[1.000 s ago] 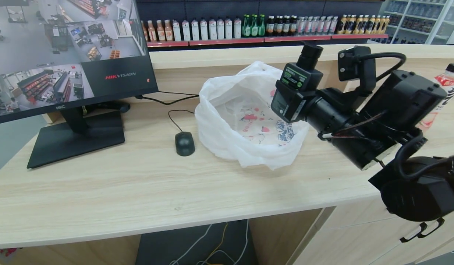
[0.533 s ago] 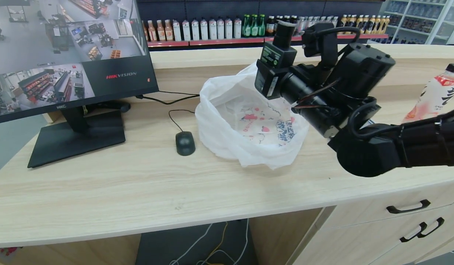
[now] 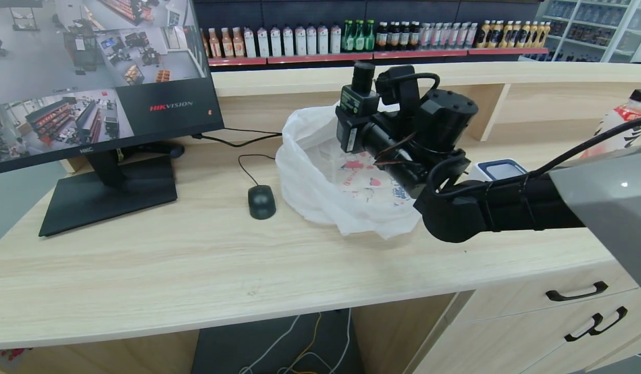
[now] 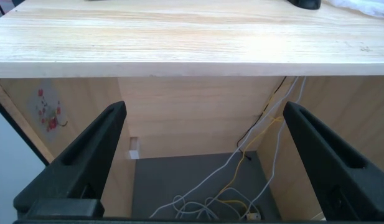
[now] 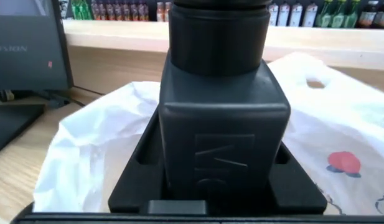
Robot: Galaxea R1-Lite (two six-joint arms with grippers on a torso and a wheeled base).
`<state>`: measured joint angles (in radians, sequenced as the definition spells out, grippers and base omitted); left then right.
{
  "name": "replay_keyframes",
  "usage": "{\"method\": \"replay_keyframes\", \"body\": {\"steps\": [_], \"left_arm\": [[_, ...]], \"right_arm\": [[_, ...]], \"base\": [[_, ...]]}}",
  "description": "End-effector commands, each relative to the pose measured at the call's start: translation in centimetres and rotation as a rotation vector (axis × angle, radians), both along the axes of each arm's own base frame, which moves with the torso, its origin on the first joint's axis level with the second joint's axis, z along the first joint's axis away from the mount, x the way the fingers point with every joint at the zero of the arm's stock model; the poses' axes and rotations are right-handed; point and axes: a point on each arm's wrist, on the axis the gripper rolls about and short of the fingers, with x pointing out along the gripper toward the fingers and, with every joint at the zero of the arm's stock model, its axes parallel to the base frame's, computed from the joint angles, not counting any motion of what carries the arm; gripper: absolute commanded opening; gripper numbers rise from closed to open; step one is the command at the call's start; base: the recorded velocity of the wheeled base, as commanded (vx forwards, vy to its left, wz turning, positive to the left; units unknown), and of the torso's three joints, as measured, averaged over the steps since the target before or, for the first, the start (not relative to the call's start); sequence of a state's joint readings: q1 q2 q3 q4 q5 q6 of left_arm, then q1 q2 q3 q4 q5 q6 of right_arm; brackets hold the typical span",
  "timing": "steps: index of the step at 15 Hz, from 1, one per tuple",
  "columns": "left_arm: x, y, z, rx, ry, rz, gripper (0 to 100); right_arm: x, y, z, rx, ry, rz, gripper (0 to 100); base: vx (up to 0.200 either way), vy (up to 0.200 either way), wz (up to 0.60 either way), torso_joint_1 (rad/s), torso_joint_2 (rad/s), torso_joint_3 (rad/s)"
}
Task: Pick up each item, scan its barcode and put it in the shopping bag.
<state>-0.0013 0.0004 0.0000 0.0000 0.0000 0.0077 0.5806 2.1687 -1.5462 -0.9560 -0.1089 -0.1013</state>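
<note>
Clearly, the right gripper (image 3: 363, 139) pinches a dark bottle (image 3: 355, 103) above the open shopping bag (image 3: 306, 176).

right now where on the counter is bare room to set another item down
Widest bare patch: the front strip of the counter, from its near edge up to the mouse and shopping bag. A smaller gap lies between monitor base and mouse. Crowded over the bag, where the right gripper holds a dark bottle, and by the scanner.

My gripper (image 5: 218, 186) clamps a dark square bottle (image 5: 223, 106) by its sides, round cap pointing up. The white bag (image 5: 95, 140) lies just beyond, with a monitor (image 5: 27, 43) off to one side.
</note>
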Motion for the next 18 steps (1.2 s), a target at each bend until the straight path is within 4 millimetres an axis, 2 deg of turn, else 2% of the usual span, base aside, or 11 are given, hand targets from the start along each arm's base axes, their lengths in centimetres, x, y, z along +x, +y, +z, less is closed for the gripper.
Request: {"method": "replay_keyframes", "body": {"steps": [1,6,9,18], "left_arm": [[0.0,0.0,0.0,0.000,0.000,0.001,100],[0.0,0.0,0.0,0.000,0.000,0.000,100],[0.0,0.0,0.0,0.000,0.000,0.000,100],[0.0,0.0,0.0,0.000,0.000,0.000,100]], "right_arm": [[0.9,0.4,-1.8,-0.020,0.030,-0.002,0],[1.8,0.9,-3.8,-0.034,0.075,0.002,0],[2.7,1.3,-4.1,-0.028,0.065,-0.001,0],[3.2,1.8,-5.9,-0.046,0.095,-0.002,0]], "base": [[0.000,0.000,0.00,0.000,0.00,0.000],[0.000,0.000,0.00,0.000,0.00,0.000],[0.000,0.000,0.00,0.000,0.00,0.000],[0.000,0.000,0.00,0.000,0.00,0.000]]}}
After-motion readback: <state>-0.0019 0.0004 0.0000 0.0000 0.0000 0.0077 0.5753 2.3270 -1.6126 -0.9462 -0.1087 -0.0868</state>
